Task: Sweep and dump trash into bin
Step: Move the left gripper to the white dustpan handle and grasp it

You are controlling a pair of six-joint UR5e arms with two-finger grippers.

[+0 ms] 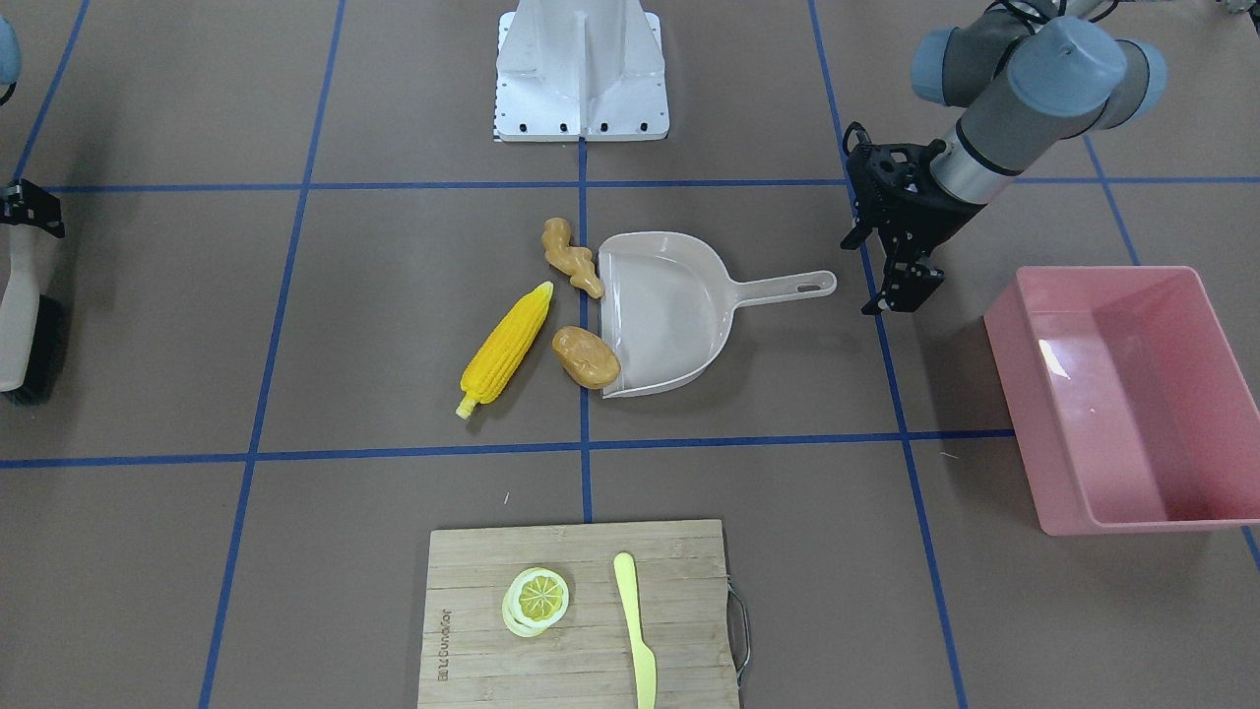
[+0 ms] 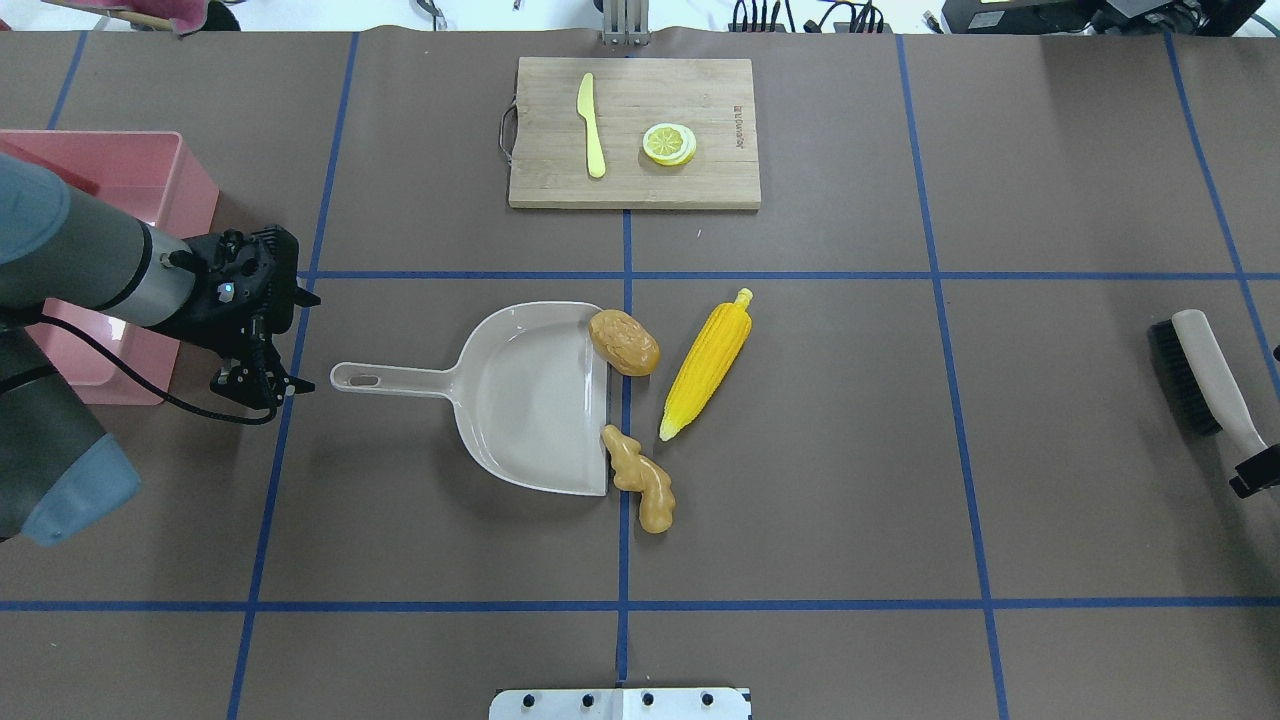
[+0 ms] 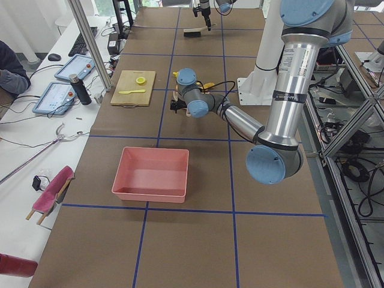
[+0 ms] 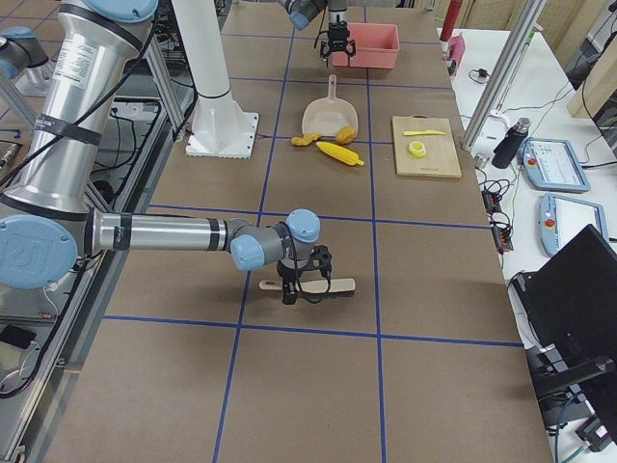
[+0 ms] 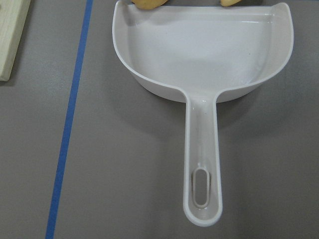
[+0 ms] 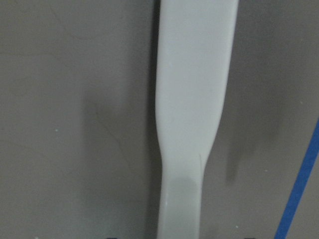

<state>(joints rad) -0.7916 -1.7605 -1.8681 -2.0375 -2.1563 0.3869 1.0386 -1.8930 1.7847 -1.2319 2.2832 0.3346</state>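
- At frame centre you see the yellow corn cob [image 1: 507, 347], brown potato [image 1: 585, 356] and tan ginger root [image 1: 571, 258].
- Right of them is the beige dustpan [image 1: 669, 315]; far right, the pink bin [image 1: 1024, 414].
- Your table [image 1: 394, 295] is brown, gridded with blue tape lines [image 1: 586, 473].

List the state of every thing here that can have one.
dustpan, lying flat, empty, not held
corn cob, lying outside the dustpan
potato, at the dustpan's mouth, not inside
ginger root, at the mouth, not inside
bin, upright, empty
left pincer, open, holding nothing
right pincer, at the brush handle, grip unclear
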